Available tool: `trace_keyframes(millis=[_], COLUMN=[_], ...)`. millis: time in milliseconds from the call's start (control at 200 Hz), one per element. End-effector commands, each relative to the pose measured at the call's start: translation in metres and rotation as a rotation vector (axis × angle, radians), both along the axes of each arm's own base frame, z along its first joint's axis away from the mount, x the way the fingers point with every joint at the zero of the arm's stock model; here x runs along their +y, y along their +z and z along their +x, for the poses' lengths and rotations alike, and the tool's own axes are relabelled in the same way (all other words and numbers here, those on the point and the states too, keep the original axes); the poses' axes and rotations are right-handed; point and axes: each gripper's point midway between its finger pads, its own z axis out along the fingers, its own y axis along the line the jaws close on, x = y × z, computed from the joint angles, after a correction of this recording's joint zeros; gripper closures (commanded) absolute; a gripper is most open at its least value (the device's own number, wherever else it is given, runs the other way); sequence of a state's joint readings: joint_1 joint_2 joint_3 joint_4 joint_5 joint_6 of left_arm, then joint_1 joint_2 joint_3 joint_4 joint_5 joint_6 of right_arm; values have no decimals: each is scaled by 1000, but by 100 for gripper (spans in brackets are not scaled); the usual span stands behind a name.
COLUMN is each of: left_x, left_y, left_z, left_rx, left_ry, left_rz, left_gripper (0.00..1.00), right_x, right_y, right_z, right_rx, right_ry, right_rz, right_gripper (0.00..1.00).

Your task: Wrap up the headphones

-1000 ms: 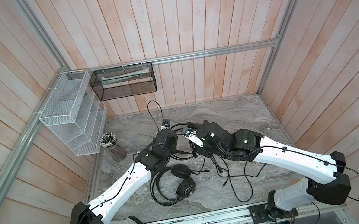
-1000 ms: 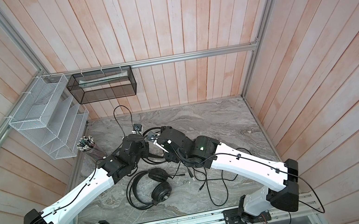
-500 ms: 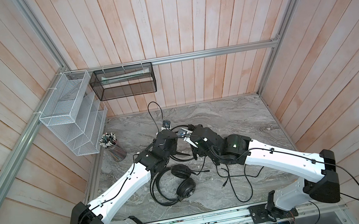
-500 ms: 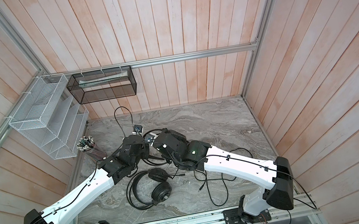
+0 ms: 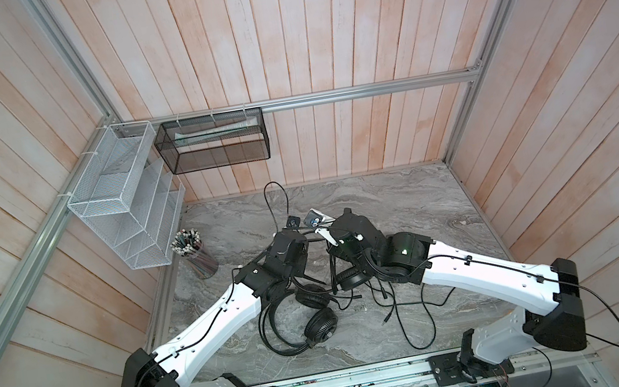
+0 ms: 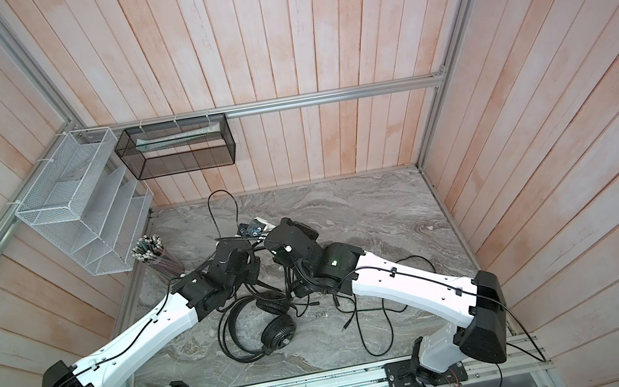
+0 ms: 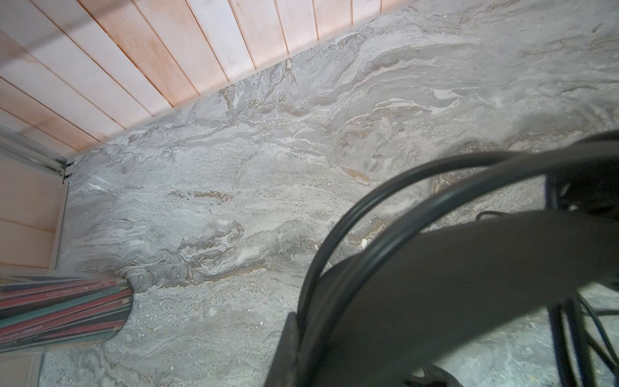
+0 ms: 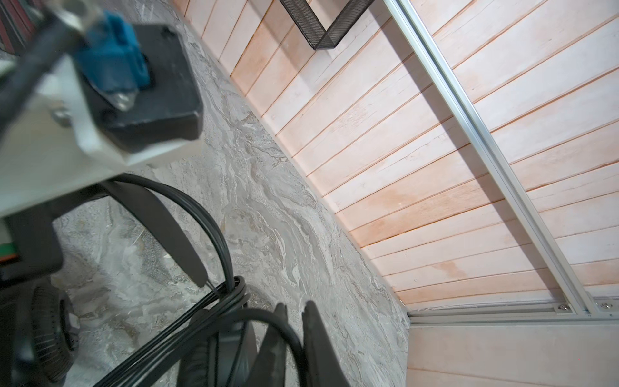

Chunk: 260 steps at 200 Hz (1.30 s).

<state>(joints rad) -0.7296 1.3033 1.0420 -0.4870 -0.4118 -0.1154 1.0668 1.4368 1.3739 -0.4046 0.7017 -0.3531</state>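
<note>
One pair of the headphones is lifted above the marble table (image 5: 406, 204) between my two arms, with an earcup (image 5: 350, 278) hanging below. My left gripper (image 5: 298, 242) is shut on its headband, whose thin wires (image 7: 368, 214) and wide strap (image 7: 469, 268) fill the left wrist view beside one finger (image 7: 287, 348). My right gripper (image 8: 294, 306) is nearly closed, with the thin black cable (image 8: 268, 316) running down between its fingers. Several cable strands (image 8: 187, 318) are bunched at the headband wires (image 8: 214, 234). A second black headset (image 5: 320, 325) lies flat on the table below.
Loose cable (image 5: 417, 325) ending in a plug (image 5: 386, 319) trails over the front right of the table. A cup of pencils (image 5: 193, 253) stands at the left wall under a white wire rack (image 5: 125, 207). A black mesh basket (image 5: 213, 140) hangs on the back wall.
The right arm swung in toward the left arm and stayed in. Its jaws parted a little. The left arm sank a little and its gripper tilted.
</note>
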Motion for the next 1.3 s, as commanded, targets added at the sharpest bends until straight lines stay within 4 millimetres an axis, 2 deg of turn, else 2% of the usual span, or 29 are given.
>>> trace_keyframes(millis=[0,195,365,525,915,1020,1095,1120,1225,1295], left_x=[-12,-15,-21,-22,-10,-11,-12,-12,-9,-9], left_y=[28,35,52,69,136,147,154,155,163,169], left_z=[-7,-17,-26,-29,-33,-35,-36,-36,-37,-38], left_rx=[-56,-63,-96,-134,-262,-271,-280,-282,-295,-304], left_ry=[-59,-110,-164,-178,-140,-147,-151,-150,-145,-146], left_rz=[-103,-140,-201,-229,-337,-365,-381,-384,-392,-401], left_gripper=[100,100,100,100,100,100,100,100,100,100], right_x=[-13,-28,-27,-28,-24,-19,-18,-20,-21,-20], right_y=[15,21,21,13,-4,-8,-4,-15,-12,-14], right_z=[14,34,42,48,36,34,33,32,27,23], right_rx=[-37,-34,-49,-25,96,123,122,139,161,190], right_ry=[-50,-84,-90,-88,-10,13,14,13,44,74], right_rz=[63,130,139,145,277,298,328,319,380,428], right_gripper=[86,85,84,85,83,82,83,83,82,74])
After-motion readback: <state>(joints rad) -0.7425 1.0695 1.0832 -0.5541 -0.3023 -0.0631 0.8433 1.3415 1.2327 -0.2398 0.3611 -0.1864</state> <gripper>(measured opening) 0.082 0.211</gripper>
